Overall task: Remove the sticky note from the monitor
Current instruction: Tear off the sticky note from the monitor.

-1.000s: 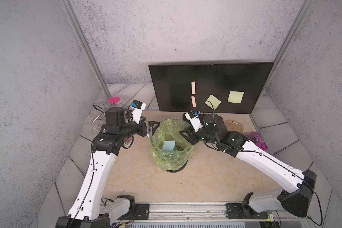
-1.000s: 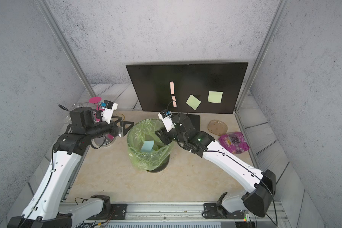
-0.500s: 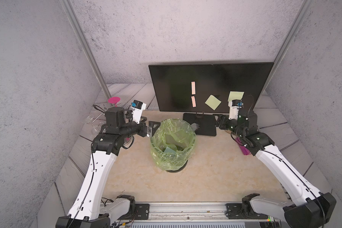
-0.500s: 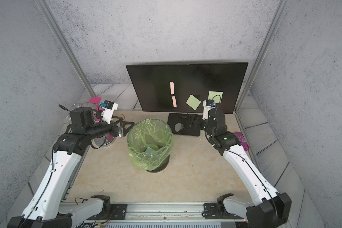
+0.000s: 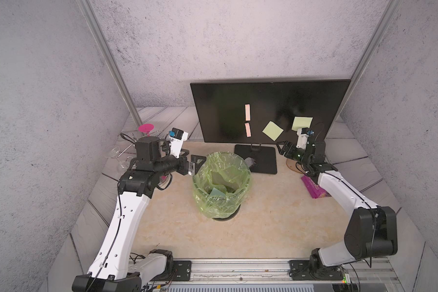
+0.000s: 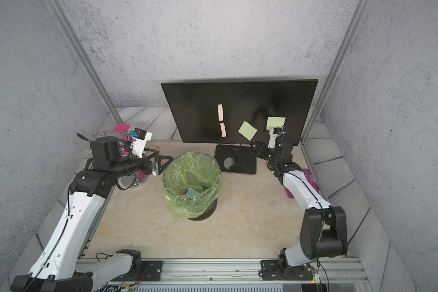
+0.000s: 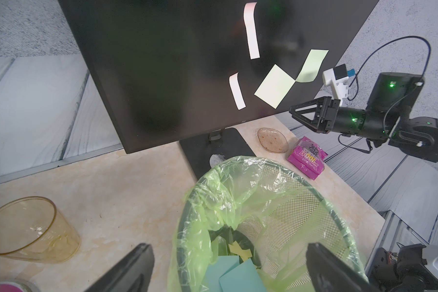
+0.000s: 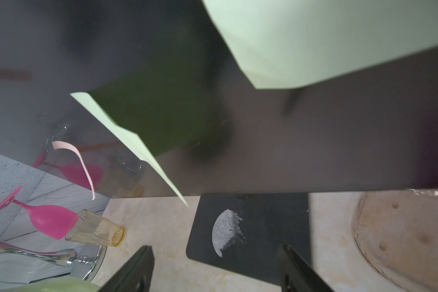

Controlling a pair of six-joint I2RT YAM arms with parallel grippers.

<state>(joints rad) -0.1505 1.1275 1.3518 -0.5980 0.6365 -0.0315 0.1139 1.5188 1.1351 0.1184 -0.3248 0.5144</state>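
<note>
The wide flat black monitor (image 5: 223,111) stands upright with a pale green square sticky note (image 5: 302,123) near its right edge, the right gripper (image 5: 280,149) just below that note, jaws spread and apparently clear of it, the left gripper (image 5: 196,164) unclenched by the green-lined mesh bin (image 5: 213,207)

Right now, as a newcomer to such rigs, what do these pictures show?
Two robot arms stand at a table, each with a two-finger gripper. Two pictures look down from overhead; two come from wrist cameras. The monitor at the back carries two pink strips and two green notes. The lined bin before it holds teal paper. Glasses, a dish and a packet lie at the sides. The left gripper and right gripper are open and empty.
</note>
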